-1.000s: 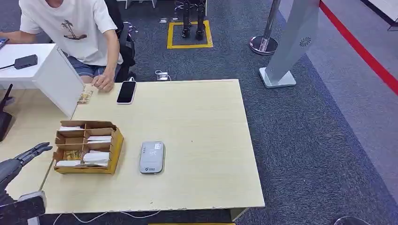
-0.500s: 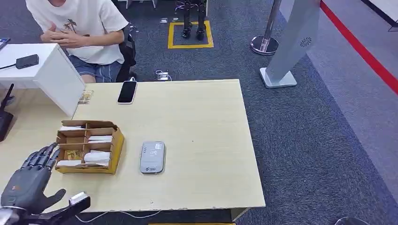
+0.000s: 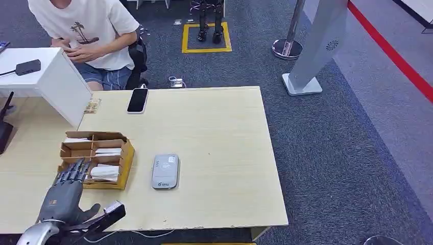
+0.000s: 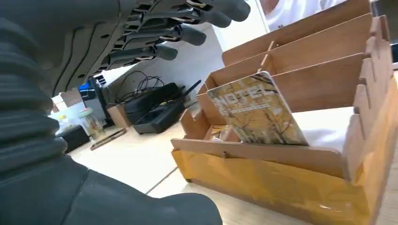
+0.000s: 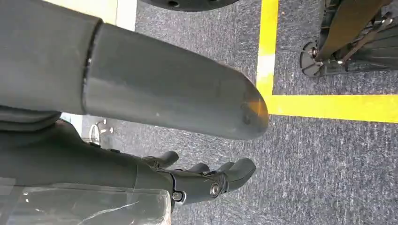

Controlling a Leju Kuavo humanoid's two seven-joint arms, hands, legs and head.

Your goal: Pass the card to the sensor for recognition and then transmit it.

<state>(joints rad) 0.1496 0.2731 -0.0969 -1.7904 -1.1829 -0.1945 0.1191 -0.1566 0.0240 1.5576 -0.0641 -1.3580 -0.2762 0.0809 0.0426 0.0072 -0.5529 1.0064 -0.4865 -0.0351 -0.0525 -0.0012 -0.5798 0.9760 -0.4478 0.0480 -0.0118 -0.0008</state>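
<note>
The left robot hand point(image 3: 65, 191), fingers spread and holding nothing, hovers at the near-left of the card box point(image 3: 125, 155) on the counter point(image 3: 219, 148).

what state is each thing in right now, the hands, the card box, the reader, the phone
left hand: open, fingers spread over the card box, holding nothing
right hand: holding nothing, fingers extended over the floor
card box: cards in its compartments
hotel card: leaning, untouched
reader: flat, bare
phone: screen dark
</note>
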